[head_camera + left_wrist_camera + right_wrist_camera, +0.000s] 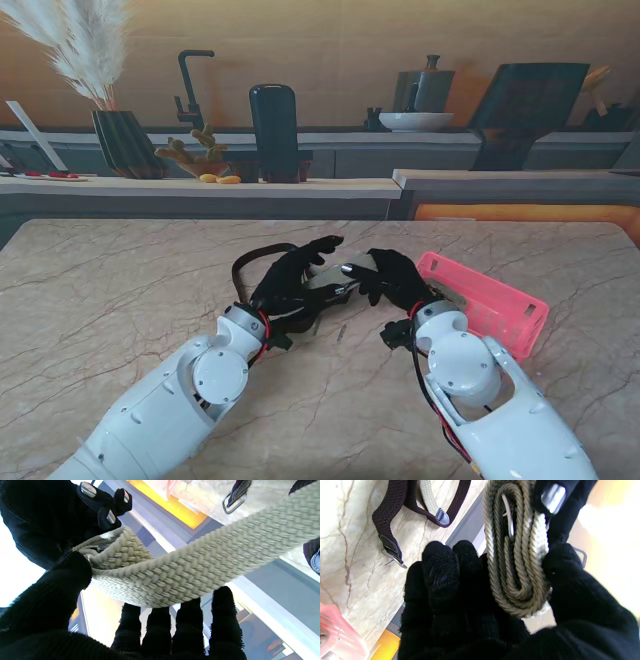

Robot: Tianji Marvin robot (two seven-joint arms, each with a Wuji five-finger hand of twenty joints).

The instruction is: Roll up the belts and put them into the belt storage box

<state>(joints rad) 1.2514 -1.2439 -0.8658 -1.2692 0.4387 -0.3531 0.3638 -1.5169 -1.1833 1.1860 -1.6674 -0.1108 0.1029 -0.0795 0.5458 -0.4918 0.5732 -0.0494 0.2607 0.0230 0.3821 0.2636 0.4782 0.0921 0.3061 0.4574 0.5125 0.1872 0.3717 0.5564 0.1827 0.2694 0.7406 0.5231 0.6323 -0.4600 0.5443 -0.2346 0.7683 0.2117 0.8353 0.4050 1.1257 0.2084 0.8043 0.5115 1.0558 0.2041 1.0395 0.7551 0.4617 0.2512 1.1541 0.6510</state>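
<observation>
**A:** What have your hands got hold of?

**B:** Your right hand [480, 600] is clamped on the coiled part of the beige woven belt [517, 562], thumb on one side of the roll and fingers [442, 572] on the other. Your left hand [105, 620] grips the same belt [190, 572]: its thumb presses the fold and its four fingers sit against the straight run leading off the roll. In the stand view both hands [300, 285] [395, 280] meet over the middle of the marble table [120, 300], with the belt [332, 280] between them.

**A:** And around them?

**B:** A dark brown belt [392, 512] lies on the table just beyond your left hand, looping out to its far side [255, 262]; its metal buckle end [392, 552] rests flat on the marble. The beige belt's tipped tail [442, 517] lies across that loop. The pink belt storage box [490, 300] sits just beside your right hand, on its outer side, touching neither of these two belts.

**A:** Anything blocking the box?

**B:** Your right wrist and forearm [470, 370] lie close along its near edge.

**A:** The count?

**B:** Three belts, one box, two hands on one belt.
</observation>
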